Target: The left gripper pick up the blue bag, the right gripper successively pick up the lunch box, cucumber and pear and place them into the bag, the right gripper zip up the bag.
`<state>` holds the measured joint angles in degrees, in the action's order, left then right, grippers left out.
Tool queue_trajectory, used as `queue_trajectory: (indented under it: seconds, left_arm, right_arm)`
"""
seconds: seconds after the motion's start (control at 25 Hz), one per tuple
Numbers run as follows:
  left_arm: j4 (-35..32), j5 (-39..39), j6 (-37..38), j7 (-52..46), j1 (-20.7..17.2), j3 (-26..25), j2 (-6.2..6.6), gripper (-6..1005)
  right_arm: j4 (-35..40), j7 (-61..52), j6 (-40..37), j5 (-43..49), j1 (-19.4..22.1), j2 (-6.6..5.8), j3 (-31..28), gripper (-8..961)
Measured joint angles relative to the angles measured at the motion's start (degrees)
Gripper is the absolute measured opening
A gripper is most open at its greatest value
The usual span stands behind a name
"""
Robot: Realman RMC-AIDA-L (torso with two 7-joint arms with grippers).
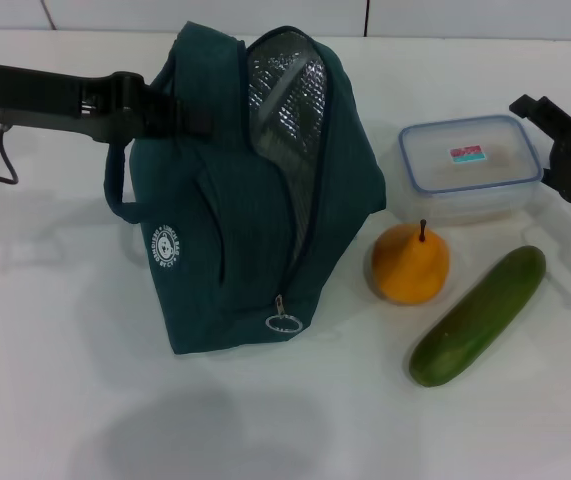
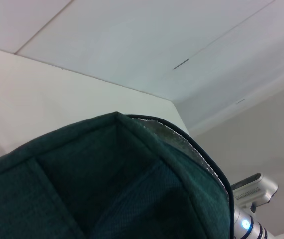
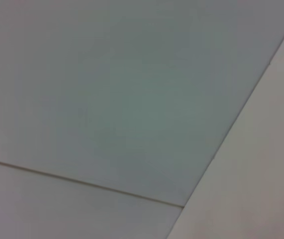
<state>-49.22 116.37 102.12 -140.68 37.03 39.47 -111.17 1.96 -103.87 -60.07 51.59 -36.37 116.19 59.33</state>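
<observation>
The blue bag (image 1: 250, 210) stands on the white table with its mouth unzipped, showing the silver foil lining (image 1: 285, 90); its ring zipper pull (image 1: 283, 322) hangs low at the front. My left gripper (image 1: 177, 113) reaches in from the left and is shut on the bag's top edge by the handle. The bag's fabric fills the lower part of the left wrist view (image 2: 107, 189). The lunch box (image 1: 470, 165), pear (image 1: 411, 264) and cucumber (image 1: 479, 315) lie on the table to the right of the bag. My right gripper (image 1: 563, 145) hovers just beyond the lunch box's right end.
The white table (image 1: 65, 350) runs out in front and to the left of the bag. A wall with panel seams stands behind. The right wrist view shows only pale wall panels (image 3: 132, 99) and part of the table. A black cable (image 1: 5, 160) hangs from the left arm.
</observation>
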Motion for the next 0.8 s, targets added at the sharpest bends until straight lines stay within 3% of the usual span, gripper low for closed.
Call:
queue_trajectory:
  seconds: [0.32, 0.8]
  left_arm:
    - [0.1, 0.0, 0.1, 0.4, -0.2, 0.1, -0.06, 41]
    - [0.1, 0.0, 0.4, 0.9, -0.3, 0.3, -0.18, 39]
  right_arm:
    - [0.4, 2.4, 0.3, -0.8, 0.5, 0.00, 0.8, 846]
    - [0.4, 3.9, 1.0, -0.9, 0.5, 0.00, 0.8, 368]
